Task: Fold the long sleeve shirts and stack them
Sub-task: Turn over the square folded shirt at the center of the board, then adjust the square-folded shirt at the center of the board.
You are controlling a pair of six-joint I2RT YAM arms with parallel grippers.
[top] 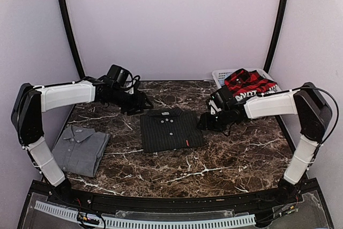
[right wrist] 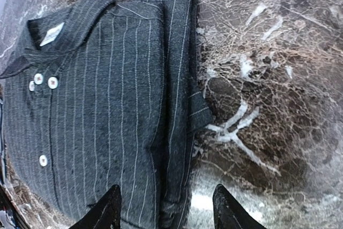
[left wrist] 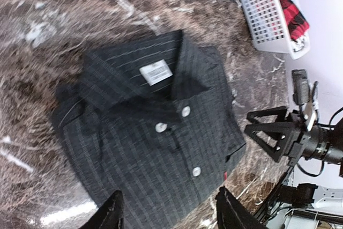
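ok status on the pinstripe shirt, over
left gripper, right gripper open, empty. pinstripe shirt folded, mid-table, unstacked. grey shirt folded near-left; plaid shirt in basket. no obstruction.

soft even light, pale glare on the marble table (right wrist: pixel 203 203), wrist views blurred toward their edges.

Looking like a robot test booth in a lab or workshop. Standing closed in by plain pale walls (top: pixel 171 20) at the back and both sides, with a black curved pole (top: pixel 67 25) rising at each far corner of the table (top: pixel 225 159). Carrying a left arm (top: pixel 64 95) and a right arm (top: pixel 268 105), white and black, bolted at the near edge. Running a slotted white cable strip (top: pixel 161 221) along that edge. Holding a folded grey shirt (top: pixel 80 148) near the left edge, a black pinstriped shirt (top: pixel 170 128) at the middle, and a white basket (top: pixel 221 73) at the far right corner, all on a brown marbled top.
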